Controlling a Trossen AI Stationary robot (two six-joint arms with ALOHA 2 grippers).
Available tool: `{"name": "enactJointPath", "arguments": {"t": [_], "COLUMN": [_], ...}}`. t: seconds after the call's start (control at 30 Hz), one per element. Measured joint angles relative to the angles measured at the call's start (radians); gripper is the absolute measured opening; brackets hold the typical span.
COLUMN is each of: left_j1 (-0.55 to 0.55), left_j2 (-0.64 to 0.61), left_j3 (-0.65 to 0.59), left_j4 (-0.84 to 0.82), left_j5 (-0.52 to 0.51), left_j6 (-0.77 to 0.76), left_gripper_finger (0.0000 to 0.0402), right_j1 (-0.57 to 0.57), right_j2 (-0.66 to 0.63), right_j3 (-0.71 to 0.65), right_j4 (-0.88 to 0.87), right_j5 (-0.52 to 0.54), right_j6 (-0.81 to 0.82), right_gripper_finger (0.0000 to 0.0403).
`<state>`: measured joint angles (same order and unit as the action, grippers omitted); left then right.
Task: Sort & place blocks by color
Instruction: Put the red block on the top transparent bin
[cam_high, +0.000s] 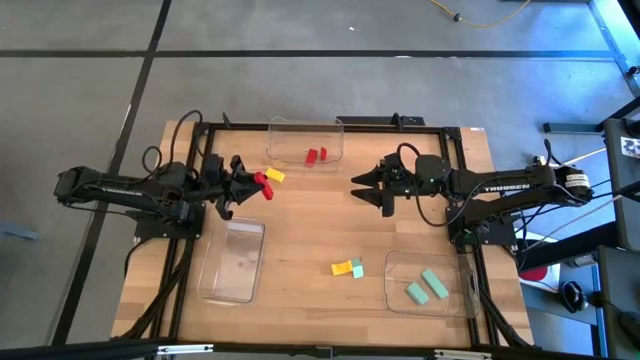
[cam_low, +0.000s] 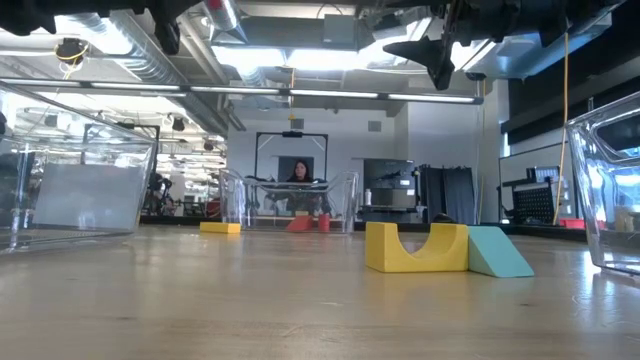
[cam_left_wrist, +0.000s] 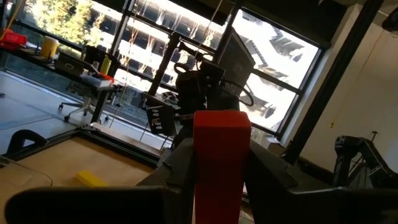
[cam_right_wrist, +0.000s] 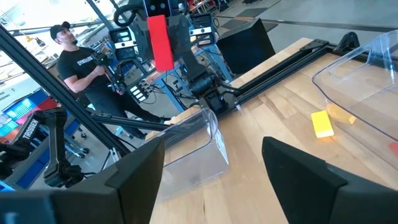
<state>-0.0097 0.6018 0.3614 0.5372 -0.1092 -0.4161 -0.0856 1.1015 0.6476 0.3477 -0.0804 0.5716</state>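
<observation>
From above, the left gripper (cam_high: 243, 180) hangs over the tabletop's left side, clenched on a red block (cam_high: 263, 183), with a yellow block (cam_high: 275, 175) just beside it. Two red blocks (cam_high: 316, 155) lie in the clear tray (cam_high: 280, 128) at the far edge. The right gripper (cam_high: 366, 186) hovers near the middle, fingers spread and empty. A yellow and a teal block (cam_high: 350, 268) sit together toward the near edge, and two teal blocks (cam_high: 427, 286) lie in the near-right tray (cam_high: 392, 300); the near-left tray (cam_high: 232, 262) holds nothing visible.

At table level, a yellow arch block (cam_low: 415, 248) touches a teal wedge (cam_low: 497, 253).

Left wrist: the red block (cam_left_wrist: 219, 163) stands clamped between dark fingers (cam_left_wrist: 177, 163).

Right wrist: spread fingers (cam_right_wrist: 140, 169) frame the red block (cam_right_wrist: 160, 42) held aloft opposite; a person (cam_right_wrist: 81, 68) stands beyond the table.
</observation>
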Motion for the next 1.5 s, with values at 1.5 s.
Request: {"name": "enactJointPath", "arguments": {"t": [1.5], "left_j1": [0.634], "left_j2": [1.198], "left_j3": [0.982], "left_j4": [-1.169], "left_j5": [0.019], "left_j6": [0.209], "left_gripper_finger": [0.0091], "right_j1": [0.0], "right_j2": [0.0], "right_j3": [0.0], "right_j4": [-0.001], "right_j5": [0.046], "right_j6": [0.043], "right_gripper_finger": [0.0272]}}
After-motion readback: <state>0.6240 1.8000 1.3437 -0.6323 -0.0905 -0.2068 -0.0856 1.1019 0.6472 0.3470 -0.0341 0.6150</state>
